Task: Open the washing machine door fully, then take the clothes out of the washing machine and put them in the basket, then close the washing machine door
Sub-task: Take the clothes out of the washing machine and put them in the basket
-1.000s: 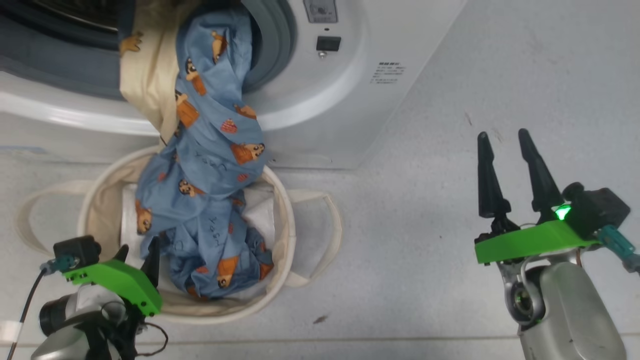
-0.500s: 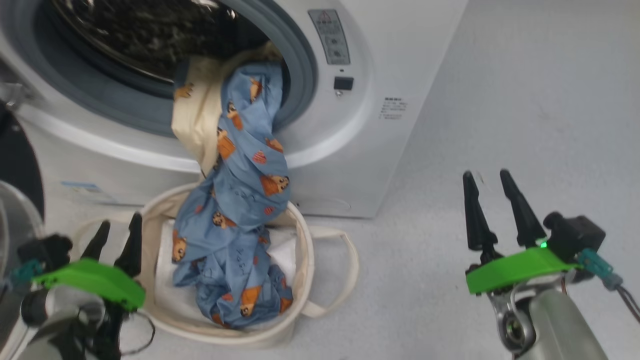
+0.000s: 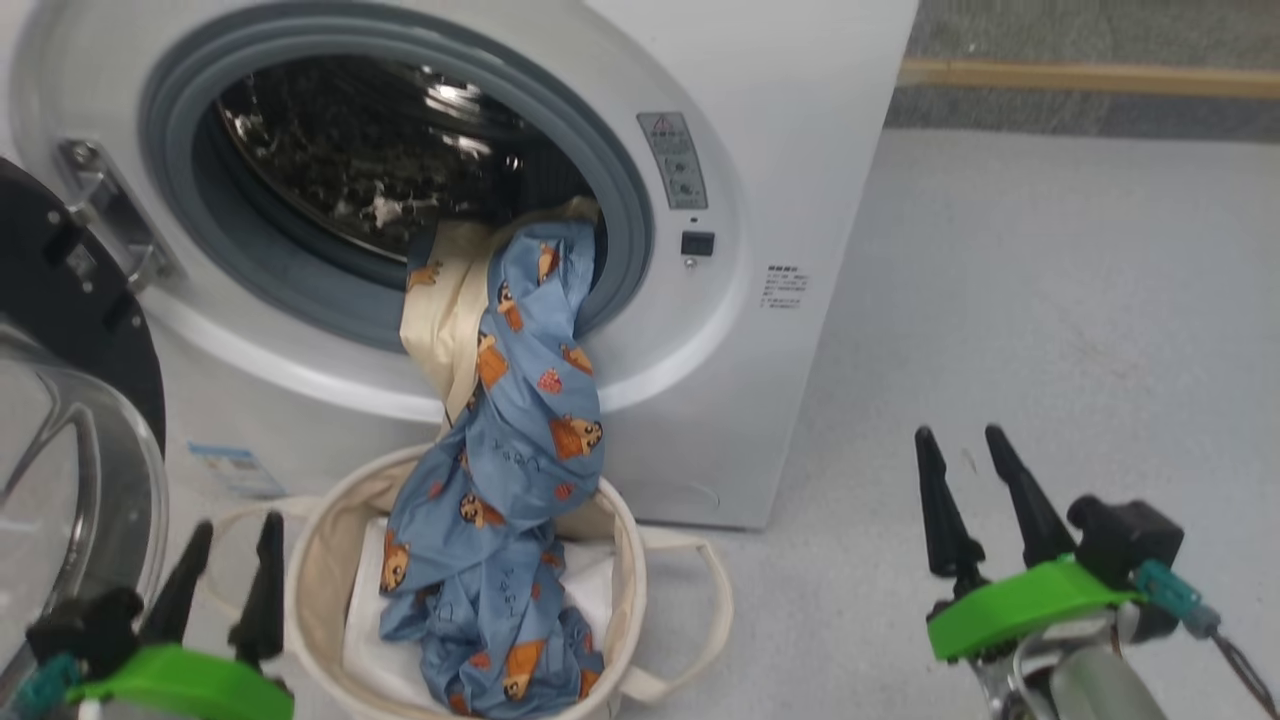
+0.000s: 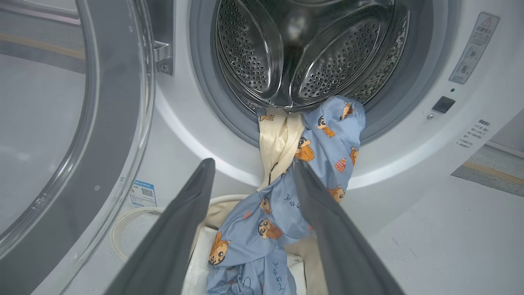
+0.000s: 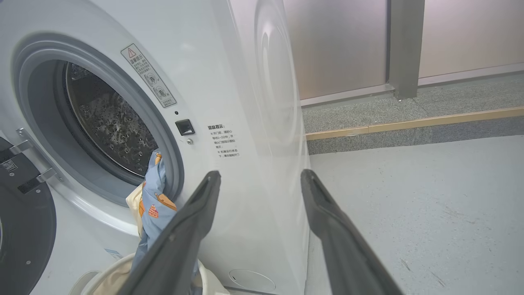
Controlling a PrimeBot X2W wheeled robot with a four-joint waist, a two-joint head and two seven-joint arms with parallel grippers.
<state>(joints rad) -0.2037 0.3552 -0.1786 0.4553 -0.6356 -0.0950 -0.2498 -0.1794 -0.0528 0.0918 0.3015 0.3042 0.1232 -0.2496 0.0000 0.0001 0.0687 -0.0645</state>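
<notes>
1. While I watch the head view, the washing machine door [image 3: 60,420] stands swung wide open at the left edge of the frame. Its black rim and clear glass bowl are turned away from the drum mouth [image 3: 380,170].
2. The washing machine [image 3: 800,150] takes up the upper left and centre of the frame. Its grey-ringed mouth is uncovered, and I can see the shiny perforated drum inside.
3. The clothes [image 3: 510,450], blue fabric with orange-brown bears and a cream part, hang in one long bunch from the lower right lip of the drum mouth. They run down the white front and into the basket [image 3: 310,590]. Their upper end lies over the grey ring, and their lower end is heaped on the white lining.
4. The basket sits on the floor [image 3: 1050,300] at bottom centre-left, just in front of the machine. One loop handle shows on its right side.
5. My left end effector [image 3: 238,520] is at the lower left of the frame, between the door and the basket's left rim. Its fingers are spread wide with nothing between them. In the left wrist view the hanging clothes show farther off, between those two fingers.
6. My right end effector [image 3: 956,432] is at the lower right, over bare floor and well apart from the machine and the basket. Its fingers are parted wide and it holds nothing.
</notes>
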